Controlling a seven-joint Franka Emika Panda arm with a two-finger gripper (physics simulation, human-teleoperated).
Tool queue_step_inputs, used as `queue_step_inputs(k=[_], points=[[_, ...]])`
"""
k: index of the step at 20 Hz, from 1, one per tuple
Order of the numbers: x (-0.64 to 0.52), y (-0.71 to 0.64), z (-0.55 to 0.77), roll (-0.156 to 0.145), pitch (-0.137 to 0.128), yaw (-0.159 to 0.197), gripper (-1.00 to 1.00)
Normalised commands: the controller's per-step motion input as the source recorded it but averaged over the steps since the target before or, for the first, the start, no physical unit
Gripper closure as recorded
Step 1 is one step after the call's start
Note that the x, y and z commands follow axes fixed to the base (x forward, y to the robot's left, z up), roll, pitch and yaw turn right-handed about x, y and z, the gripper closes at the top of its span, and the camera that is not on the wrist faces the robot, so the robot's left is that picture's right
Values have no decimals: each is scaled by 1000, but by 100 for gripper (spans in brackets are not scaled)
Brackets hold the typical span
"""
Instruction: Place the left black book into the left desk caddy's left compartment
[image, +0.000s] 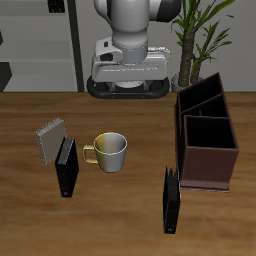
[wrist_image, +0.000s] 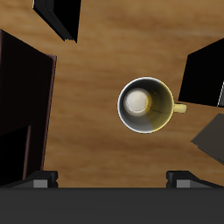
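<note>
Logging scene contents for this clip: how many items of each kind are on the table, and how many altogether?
Black books: 2, the left black book and another black book
Grey speckled book: 1
Mug: 1
Desk caddy: 1, the left desk caddy
Total: 5

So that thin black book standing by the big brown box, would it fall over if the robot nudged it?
Probably. The left black book stands upright on a narrow edge with nothing leaning against it, so a sideways nudge would likely tip it. It looks like a rigid hardcover, so it should stay stiff when gripped rather than flop. Its smooth covers might slip a little. The left desk caddy stands close beside it.
</note>
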Motion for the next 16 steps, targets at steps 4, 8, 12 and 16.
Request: queue_step_inputs(k=[4,8,12,16], points=[[383,137,93,-53,-1,-4,-100],[485,98,161,-49,-7,-30,-100],[527,319,102,-13,4,-9,-100],[511,405,86,28,3,10,-100]])
